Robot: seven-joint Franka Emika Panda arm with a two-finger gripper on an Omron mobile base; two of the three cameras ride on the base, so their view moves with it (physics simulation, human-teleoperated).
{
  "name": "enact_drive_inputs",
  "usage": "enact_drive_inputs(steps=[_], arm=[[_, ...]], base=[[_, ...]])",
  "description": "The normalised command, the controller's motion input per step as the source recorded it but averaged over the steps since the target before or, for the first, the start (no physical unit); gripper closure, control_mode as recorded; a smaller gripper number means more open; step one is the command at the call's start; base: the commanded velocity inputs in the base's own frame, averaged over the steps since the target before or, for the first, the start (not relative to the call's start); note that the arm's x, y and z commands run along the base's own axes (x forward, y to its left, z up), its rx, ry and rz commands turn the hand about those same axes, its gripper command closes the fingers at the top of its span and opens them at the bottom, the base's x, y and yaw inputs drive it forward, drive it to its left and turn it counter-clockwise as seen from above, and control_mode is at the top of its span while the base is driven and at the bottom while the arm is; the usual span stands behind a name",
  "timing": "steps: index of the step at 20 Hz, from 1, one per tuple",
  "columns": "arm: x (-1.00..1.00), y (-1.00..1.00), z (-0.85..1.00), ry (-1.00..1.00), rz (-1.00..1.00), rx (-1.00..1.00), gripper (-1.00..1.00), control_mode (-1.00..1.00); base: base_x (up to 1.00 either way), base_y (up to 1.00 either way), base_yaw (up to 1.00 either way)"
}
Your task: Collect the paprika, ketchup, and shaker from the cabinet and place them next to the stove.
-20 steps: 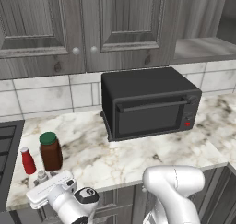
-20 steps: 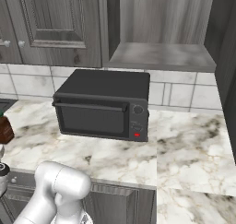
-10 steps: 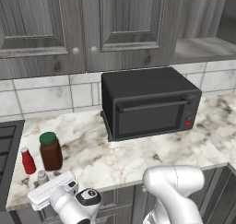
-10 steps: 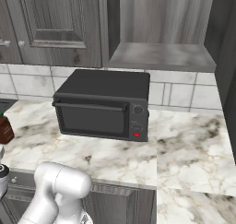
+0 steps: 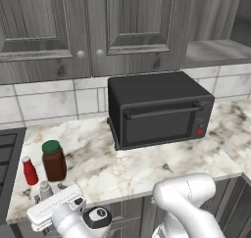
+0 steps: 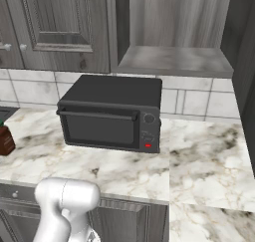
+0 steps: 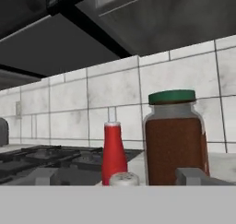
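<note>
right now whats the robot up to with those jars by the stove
The paprika, ketchup and shaker all stand on the marble counter beside the stove. The gripper sits low at the counter's front edge, right by the shaker. From the hand camera the shaker's top lies between the fingertips, but whether they grip it can't be told.

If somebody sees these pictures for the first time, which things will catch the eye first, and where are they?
The black toaster oven dominates the marble counter, below the grey panelled doors. At the counter's left end, beside the stove, three small items cluster: the green-lidded paprika, the red ketchup and the tiny shaker. The gripper sits low at the counter's front edge, just before the shaker.
</note>
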Motion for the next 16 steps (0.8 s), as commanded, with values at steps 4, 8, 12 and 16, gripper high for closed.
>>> enact_drive_inputs(steps=[4,8,12,16], arm=[[-0.47,-0.08,0.54,-0.05,-0.10,0.01,-1.00,-1.00],[-0.44,-0.12,0.59,-0.06,-0.10,0.00,-1.00,-1.00],[-0.37,-0.23,0.69,-0.07,-0.10,0.00,-1.00,-1.00],[-0.26,-0.29,0.71,-0.08,-0.09,0.00,-1.00,-1.00]], base=[[0.00,0.00,0.00],[0.00,0.00,0.00],[0.00,0.00,0.00],[0.00,0.00,0.00]])
